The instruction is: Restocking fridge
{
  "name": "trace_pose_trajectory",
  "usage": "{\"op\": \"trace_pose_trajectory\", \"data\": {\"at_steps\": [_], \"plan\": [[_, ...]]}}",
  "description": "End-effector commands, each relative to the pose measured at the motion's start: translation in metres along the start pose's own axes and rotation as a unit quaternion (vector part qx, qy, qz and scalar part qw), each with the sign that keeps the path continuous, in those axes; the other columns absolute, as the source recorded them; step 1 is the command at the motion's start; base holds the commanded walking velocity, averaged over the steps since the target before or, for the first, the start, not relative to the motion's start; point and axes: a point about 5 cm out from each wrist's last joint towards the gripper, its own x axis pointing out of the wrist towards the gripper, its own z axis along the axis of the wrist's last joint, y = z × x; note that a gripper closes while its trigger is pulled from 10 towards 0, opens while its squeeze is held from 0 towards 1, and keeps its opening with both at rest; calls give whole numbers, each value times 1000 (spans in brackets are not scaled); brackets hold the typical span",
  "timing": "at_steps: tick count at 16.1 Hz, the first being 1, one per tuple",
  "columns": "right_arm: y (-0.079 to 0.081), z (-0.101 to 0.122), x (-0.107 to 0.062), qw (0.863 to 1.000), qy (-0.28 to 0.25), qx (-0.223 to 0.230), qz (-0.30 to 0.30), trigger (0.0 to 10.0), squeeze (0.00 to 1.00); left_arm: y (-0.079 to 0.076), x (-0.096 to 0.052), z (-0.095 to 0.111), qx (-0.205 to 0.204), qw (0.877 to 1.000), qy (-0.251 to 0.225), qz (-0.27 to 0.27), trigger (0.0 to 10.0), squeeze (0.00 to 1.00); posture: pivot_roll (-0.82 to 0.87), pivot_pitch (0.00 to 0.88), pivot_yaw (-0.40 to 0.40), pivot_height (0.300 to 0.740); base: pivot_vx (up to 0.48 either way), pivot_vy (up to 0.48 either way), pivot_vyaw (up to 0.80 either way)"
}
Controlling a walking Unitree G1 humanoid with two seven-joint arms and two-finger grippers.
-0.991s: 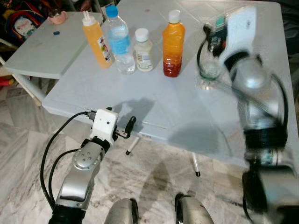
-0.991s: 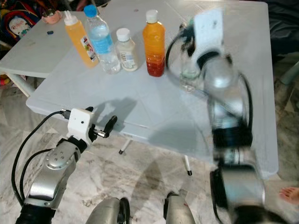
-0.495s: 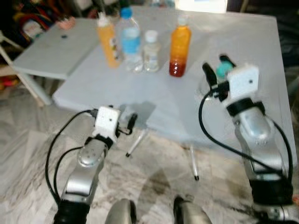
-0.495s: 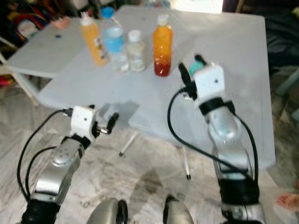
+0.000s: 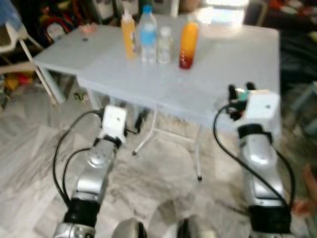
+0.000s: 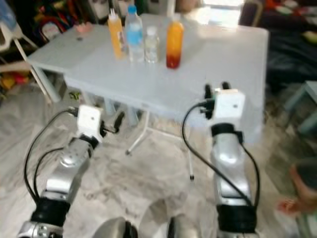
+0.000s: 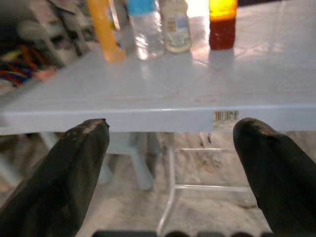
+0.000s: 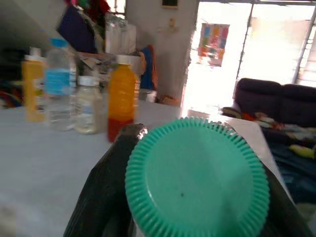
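Bottle (image 8: pixel 196 180) sits clamped inside right gripper (image 5: pixel 241 92).

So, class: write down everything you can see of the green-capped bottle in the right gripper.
The bottle's green cap is round, with fine ridges round its rim, and looks like plastic. It is screwed on. The right wrist view looks straight at the cap, so the body behind is hidden. The right gripper is shut on the bottle, a black finger against each side. The gripper holds it at the table's near edge.

Four bottles (image 5: pixel 157 34) in a row on the table (image 5: pixel 223 64)
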Motion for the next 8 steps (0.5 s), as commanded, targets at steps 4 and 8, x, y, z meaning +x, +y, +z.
{"op": "trace_pose_trajectory", "data": {"at_steps": [4, 8], "plan": [[3, -33, -20, 996, 85, 21, -6, 10000, 0, 4, -8, -15, 3, 999, 18, 27, 10000, 0, -17, 4, 73, 740, -350, 0, 0], [3, -36, -31, 996, 80, 35, 5, 10000, 0, 8, -16, -31, -17, 994, 64, 83, 10000, 0, -12, 19, 57, 740, -70, 0, 200]]}}
